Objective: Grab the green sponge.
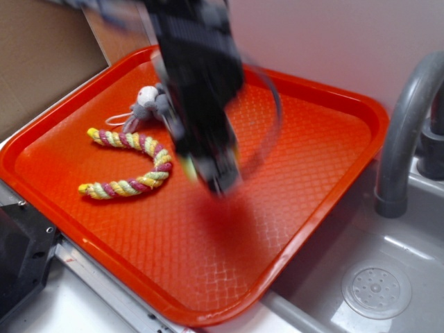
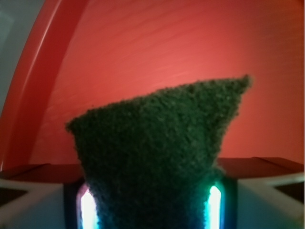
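orange tray (image 1: 298, 208) | claw (image 1: 215, 177) clamped on green sponge (image 2: 162, 152) | no legible writing

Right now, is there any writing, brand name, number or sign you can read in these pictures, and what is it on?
None: no readable text in either view.
Orange tray: embossed diamond pattern only.
Rope toy, grey plush animal: no labels showing.
Green sponge, held between the fingers: plain scouring surface.
Sink drain: raised dots, no letters.
Robot arm: motion-blurred, any marking unreadable.
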`<state>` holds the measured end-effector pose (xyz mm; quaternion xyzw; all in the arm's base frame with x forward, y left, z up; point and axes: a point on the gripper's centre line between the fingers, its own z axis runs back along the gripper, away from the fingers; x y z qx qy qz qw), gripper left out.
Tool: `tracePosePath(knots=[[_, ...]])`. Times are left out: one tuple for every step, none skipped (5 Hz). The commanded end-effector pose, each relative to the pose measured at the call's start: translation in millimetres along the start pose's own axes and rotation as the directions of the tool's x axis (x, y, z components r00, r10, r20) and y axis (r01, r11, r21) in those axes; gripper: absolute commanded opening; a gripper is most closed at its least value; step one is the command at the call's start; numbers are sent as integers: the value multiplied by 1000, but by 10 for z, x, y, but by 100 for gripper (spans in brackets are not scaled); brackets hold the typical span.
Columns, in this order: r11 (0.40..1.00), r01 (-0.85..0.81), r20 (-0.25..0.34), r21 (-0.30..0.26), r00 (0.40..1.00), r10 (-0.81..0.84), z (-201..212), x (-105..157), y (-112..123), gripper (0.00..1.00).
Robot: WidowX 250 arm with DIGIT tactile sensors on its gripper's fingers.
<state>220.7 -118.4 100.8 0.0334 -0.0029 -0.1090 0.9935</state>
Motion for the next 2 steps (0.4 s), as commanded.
tracePosePath(knots=[[955,-293,86,36,953,290,795,-126,826,0],[940,-326,105,-96,936,335,808,-165,917,0]])
